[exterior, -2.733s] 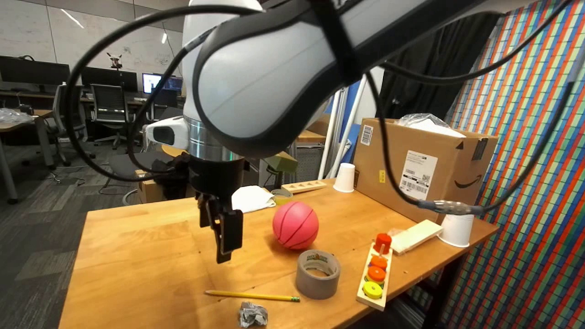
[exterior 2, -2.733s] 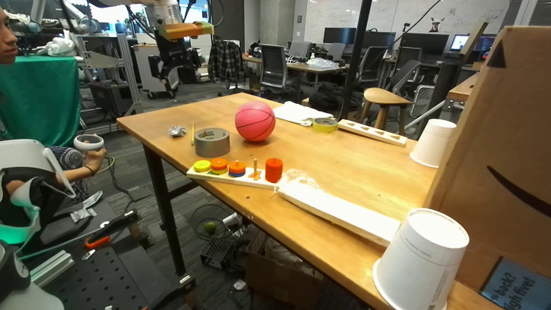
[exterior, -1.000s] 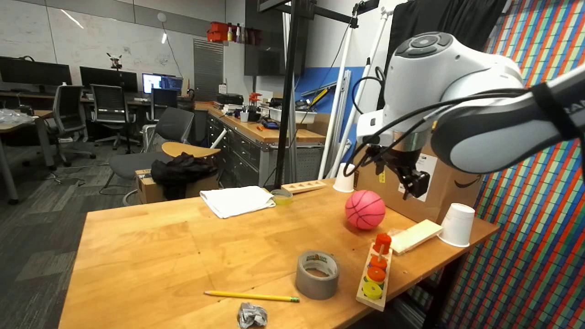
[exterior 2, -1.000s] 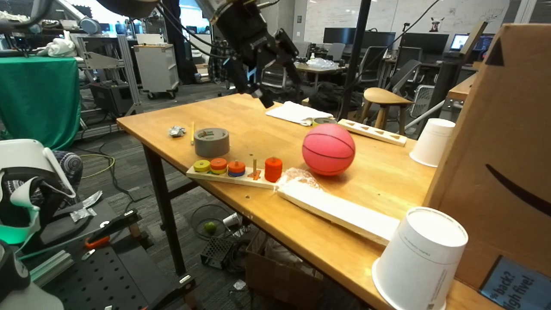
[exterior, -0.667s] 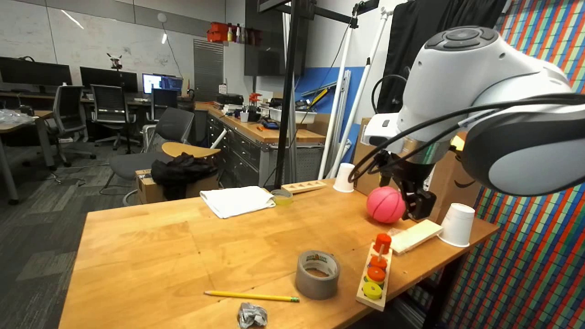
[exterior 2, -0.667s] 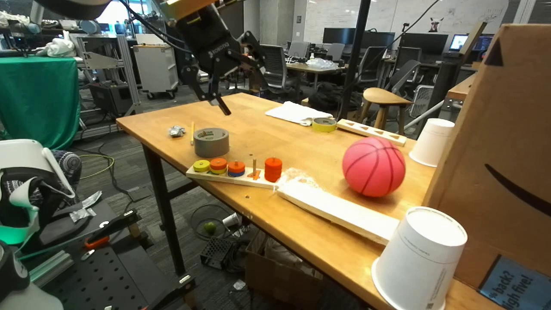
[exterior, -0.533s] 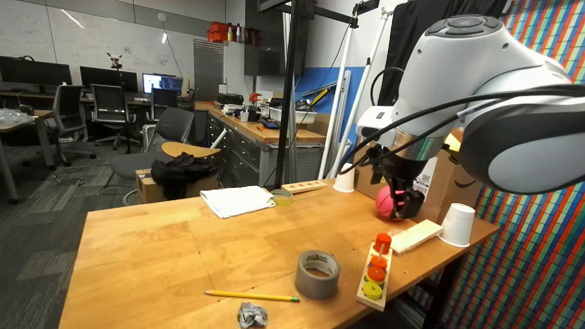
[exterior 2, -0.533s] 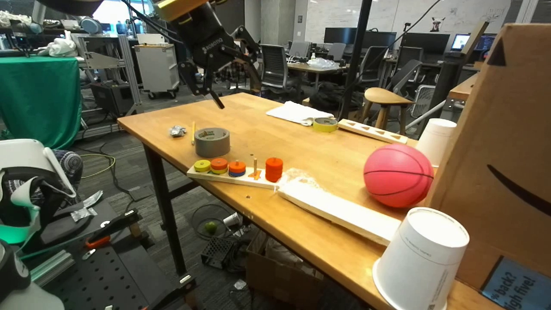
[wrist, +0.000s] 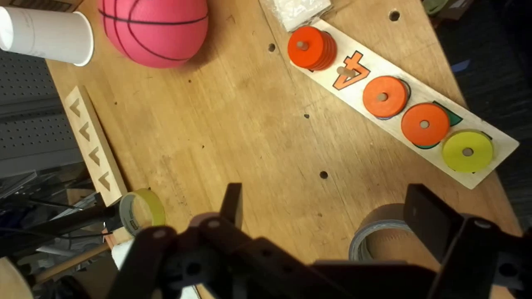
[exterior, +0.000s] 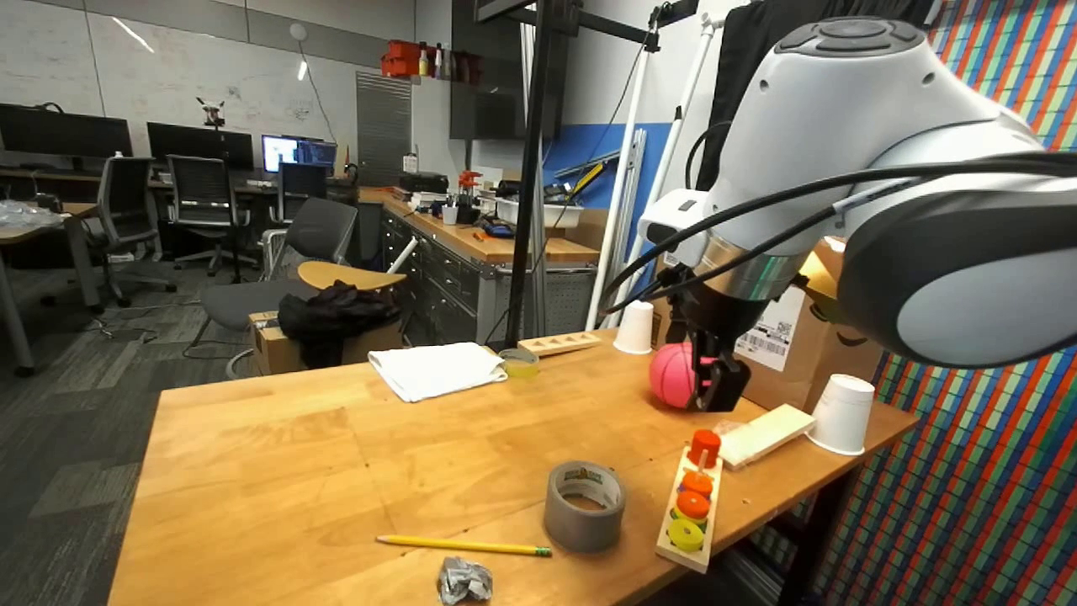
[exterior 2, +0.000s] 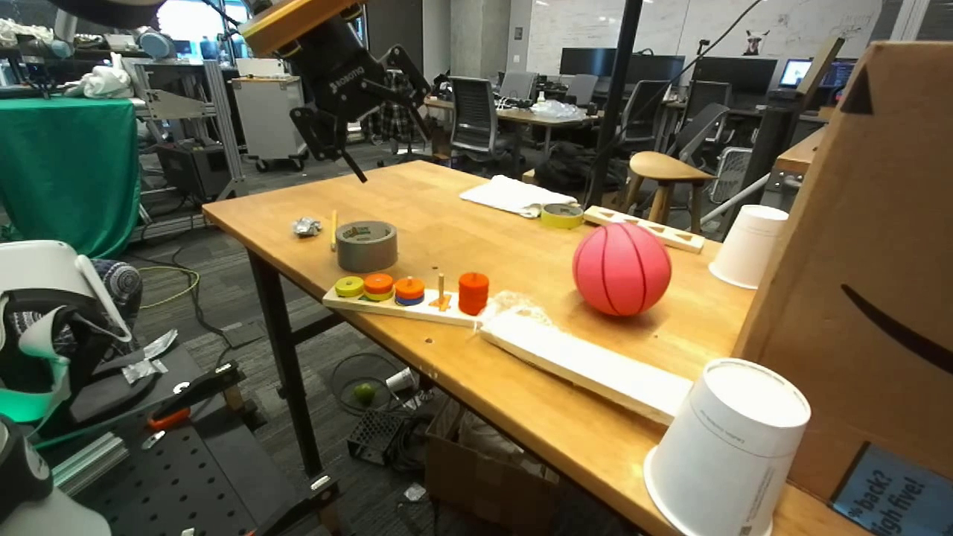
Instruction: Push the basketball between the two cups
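Observation:
The pinkish-red basketball [exterior: 671, 376] [exterior 2: 622, 269] rests on the table in front of the cardboard box, off to the table side of the line between the two cups. It also shows at the top of the wrist view [wrist: 153, 29]. The far white cup [exterior: 633, 326] [exterior 2: 750, 246] stands upside down by the box; it shows in the wrist view [wrist: 50, 35]. The near white cup [exterior: 842, 415] [exterior 2: 733, 447] is out of the wrist view. My gripper [exterior: 715, 383] [exterior 2: 394, 158] [wrist: 324, 187] is open and empty above the table, apart from the ball, partly hiding it in an exterior view.
The cardboard box [exterior 2: 856, 246] stands behind the cups. A wooden plank [exterior: 767, 435], a ring-stacking toy [exterior: 692, 505], a grey tape roll [exterior: 585, 507], a pencil [exterior: 463, 545] and crumpled foil [exterior: 464, 581] lie along one side. A white cloth [exterior: 437, 370], yellow tape [exterior 2: 562, 216] and slotted wood strip [exterior 2: 644, 228] lie opposite.
The basketball rolled across the table up to the box, then came back a little way from it in the last half second. My gripper swung towards the box side, then drew back from the ball.

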You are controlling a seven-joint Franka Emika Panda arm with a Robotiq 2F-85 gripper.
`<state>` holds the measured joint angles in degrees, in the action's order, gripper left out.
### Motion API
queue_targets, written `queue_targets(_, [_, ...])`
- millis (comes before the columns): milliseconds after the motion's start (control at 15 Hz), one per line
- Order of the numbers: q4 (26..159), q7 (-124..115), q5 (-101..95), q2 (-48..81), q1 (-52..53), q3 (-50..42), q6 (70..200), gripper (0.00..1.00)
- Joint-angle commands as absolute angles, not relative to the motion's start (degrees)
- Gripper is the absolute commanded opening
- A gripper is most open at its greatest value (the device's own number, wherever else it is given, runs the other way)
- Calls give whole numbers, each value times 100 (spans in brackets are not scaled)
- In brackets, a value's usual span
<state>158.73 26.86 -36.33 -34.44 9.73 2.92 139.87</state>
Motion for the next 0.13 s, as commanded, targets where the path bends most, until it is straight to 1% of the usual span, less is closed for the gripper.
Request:
queue_targets(0, [15867, 2677, -3601, -3441, 959, 312, 13975, 100])
queue_targets(67, [15867, 2660, -3600, -3436, 958, 313, 13974, 100])
